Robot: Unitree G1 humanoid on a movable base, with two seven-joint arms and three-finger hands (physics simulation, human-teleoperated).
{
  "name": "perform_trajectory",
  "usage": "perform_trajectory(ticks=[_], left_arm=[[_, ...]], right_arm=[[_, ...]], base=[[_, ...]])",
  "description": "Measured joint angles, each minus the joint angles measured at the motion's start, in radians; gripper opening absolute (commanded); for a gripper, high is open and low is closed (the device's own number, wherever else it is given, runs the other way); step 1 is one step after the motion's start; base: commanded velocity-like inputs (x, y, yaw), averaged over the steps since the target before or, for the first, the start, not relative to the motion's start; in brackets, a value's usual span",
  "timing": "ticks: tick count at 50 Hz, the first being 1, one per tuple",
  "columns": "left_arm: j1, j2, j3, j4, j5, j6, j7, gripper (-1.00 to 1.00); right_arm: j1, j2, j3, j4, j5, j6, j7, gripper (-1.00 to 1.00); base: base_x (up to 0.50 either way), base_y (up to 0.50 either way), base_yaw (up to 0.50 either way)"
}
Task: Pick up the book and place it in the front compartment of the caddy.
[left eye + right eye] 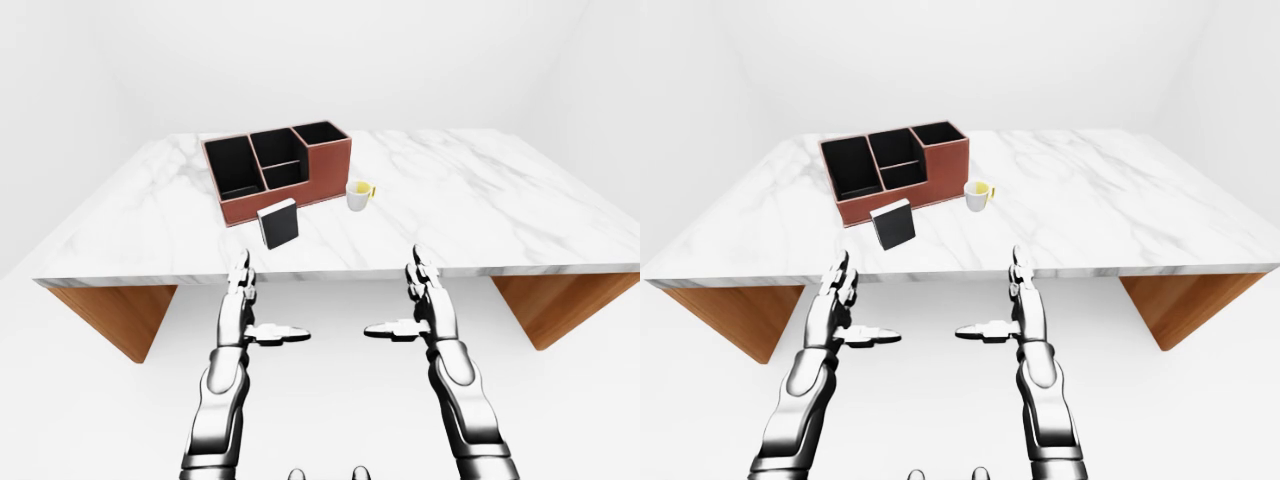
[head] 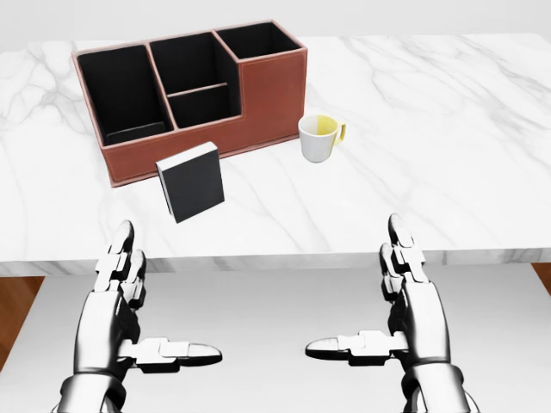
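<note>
nearest in head view: both hands mostly below the table's near edge, over pale floor, touching nothing. left hand [image 2: 120, 310] spread, fingers up, thumb pointing inward; right hand [image 2: 405, 310] mirrors it, also spread. wide gap btwn the two thumbs.

marble table [image 2: 448, 112] w/ near edge running straight across just below the fingertips; wood legs show under both ends in left-eye view. lots of bare top on the right side.

book [image 2: 190, 181], black cover, pale page edge up top, stands tilted near the table's near edge, just below the caddy [image 2: 258, 99]. no writing readable on it.

white mug [image 2: 318, 138], yellow inside, just right of caddy's lower right corner.

caddy: reddish-brown walls, black lining, angled on the top, several compartments, nothing visible inside.
</note>
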State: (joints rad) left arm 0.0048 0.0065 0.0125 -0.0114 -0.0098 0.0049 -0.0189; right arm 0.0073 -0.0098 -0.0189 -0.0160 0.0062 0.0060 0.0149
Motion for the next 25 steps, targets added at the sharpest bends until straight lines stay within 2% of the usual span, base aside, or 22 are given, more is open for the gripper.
perform_trajectory(ticks=[16,25], left_arm=[[0.028,0.007,0.014,-0.069,-0.022,0.024,-0.043,1.00],[0.062,0.008,0.015,-0.157,-0.033,0.062,-0.061,1.00]], right_arm=[[0.036,-0.006,-0.015,-0.099,0.010,0.042,0.034,0.97],[0.081,-0.004,-0.012,-0.216,0.009,0.081,0.044,0.97]], base=[[0.00,0.00,0.00],[0.00,0.00,0.00]])
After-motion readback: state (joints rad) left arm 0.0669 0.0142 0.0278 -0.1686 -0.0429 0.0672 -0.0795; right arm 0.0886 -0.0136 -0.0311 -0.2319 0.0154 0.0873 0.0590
